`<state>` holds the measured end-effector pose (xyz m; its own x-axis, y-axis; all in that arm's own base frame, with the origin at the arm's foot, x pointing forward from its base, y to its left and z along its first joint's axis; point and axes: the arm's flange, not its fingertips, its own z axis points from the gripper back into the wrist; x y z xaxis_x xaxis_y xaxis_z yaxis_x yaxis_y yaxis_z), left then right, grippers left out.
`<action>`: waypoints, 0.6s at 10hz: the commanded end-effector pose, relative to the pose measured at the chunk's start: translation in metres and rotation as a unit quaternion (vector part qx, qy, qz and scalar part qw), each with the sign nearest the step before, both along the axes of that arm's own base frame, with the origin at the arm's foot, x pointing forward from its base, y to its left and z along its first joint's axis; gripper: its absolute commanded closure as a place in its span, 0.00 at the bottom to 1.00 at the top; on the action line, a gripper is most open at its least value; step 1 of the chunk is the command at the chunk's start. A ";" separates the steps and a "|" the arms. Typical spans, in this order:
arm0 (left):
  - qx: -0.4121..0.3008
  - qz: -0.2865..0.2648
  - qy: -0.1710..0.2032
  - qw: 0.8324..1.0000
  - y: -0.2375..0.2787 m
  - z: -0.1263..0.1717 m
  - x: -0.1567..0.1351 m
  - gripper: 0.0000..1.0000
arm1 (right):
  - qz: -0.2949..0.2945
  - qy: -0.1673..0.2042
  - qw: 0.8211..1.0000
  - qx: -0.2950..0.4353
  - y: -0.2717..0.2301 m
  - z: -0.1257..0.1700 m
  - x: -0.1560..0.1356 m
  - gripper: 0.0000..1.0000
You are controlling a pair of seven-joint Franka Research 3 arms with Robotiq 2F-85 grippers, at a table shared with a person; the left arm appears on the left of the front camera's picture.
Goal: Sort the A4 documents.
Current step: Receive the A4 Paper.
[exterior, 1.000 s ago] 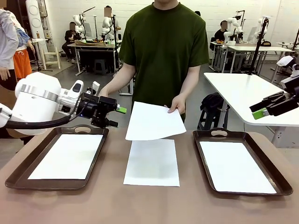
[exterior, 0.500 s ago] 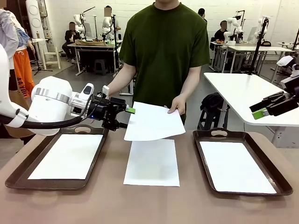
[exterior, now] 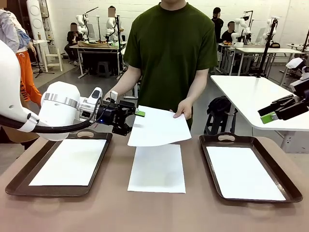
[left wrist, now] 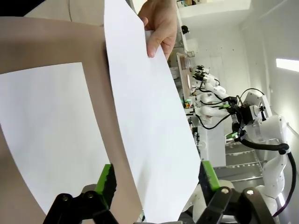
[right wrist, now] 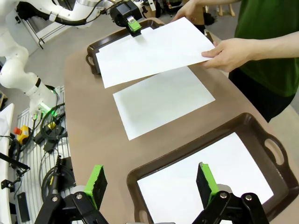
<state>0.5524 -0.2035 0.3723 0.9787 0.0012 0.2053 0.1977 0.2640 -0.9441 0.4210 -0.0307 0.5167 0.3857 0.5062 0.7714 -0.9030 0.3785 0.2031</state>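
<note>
Handover step: your left black green-padded gripper [exterior: 135, 121] straddled the thin white A4 sheet [exterior: 161, 126] a person offered, jaws spread, not pinching; next you likely needed to close gently.

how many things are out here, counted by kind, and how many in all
paper sheets: 4 (left tray, flat on the table in the middle, held up by the person over the middle, right tray)
trays: 2 (left, right)
total: 6
</note>
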 end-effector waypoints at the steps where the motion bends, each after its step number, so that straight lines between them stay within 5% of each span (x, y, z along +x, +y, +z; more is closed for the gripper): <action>1: -0.028 -0.006 0.013 0.999 -0.008 -0.002 0.008 0.33 | 0.004 -0.008 1.000 0.011 0.001 -0.001 0.000 0.00; 6: -0.039 -0.006 0.037 0.999 -0.016 -0.015 0.007 0.76 | 0.004 -0.008 1.000 0.011 0.001 -0.001 0.000 0.00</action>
<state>0.5537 -0.2162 0.3540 0.9883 -0.0134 0.1519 0.1512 0.2115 -0.9656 0.4210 -0.0307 0.5167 0.3856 0.5063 0.7713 -0.9031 0.3783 0.2032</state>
